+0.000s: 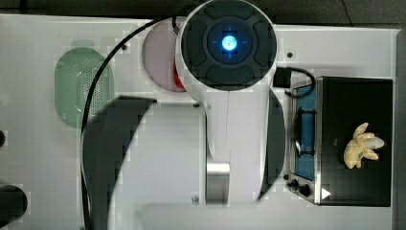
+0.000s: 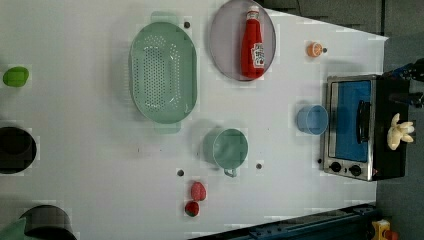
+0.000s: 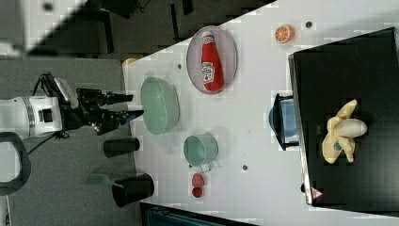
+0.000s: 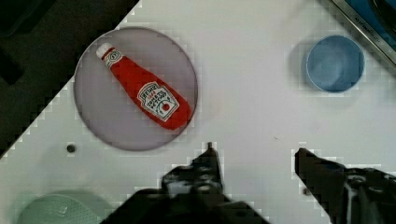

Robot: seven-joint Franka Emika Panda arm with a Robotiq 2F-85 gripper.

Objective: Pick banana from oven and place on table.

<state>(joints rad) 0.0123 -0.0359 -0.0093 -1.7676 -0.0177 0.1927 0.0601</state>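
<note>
One banana [image 3: 342, 133] lies on top of the oven [image 3: 348, 89], on its black roof, not inside; one oven, door shut, at the left view's right. One ketchup bottle [image 2: 253, 44] lies on one grey plate [image 2: 223, 42]. One green colander [image 2: 162, 73], one green mug [image 2: 228, 148], one blue cup [image 2: 312, 120] just beside the oven door, one orange slice [image 2: 314, 49], two strawberries [image 2: 195, 198] touching each other, one green lime-like fruit [image 2: 15, 76], and dark cups at the left view's left edge, all on the white table [image 2: 90, 165].

Gripper [image 3: 129, 106] has its fingers apart, holding nothing and touching nothing; it is high above the table, well apart from the banana. In the wrist view the two dark fingers [image 4: 208, 165] show a wide gap, over bare table near the plate.

The top view has the arm covering the mug, blue cup and most of the plate, but shows the banana [image 1: 361, 145] on the oven roof. The left view shows the whole table layout.
</note>
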